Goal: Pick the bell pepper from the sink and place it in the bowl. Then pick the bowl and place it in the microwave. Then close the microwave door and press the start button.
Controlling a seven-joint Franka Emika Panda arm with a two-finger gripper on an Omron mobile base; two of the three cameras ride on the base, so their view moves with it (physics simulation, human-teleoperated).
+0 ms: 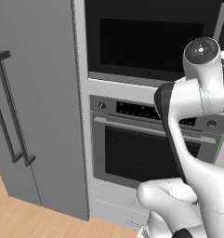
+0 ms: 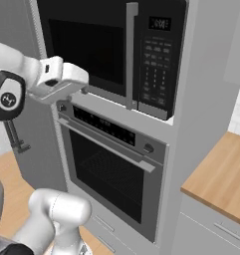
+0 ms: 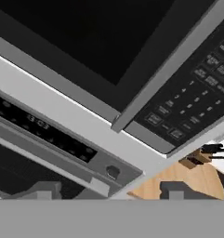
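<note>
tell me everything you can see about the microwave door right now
The microwave door is black with a large dark window and a steel-grey frame; a grey vertical handle bar runs down its right edge, beside the dark button panel. It looks shut, flush with the microwave front, above the oven with only a pale strip between them. In the right base view the gripper hangs close to the door's lower edge; whether it touches cannot be told. Nothing behind the window can be made out.
</note>
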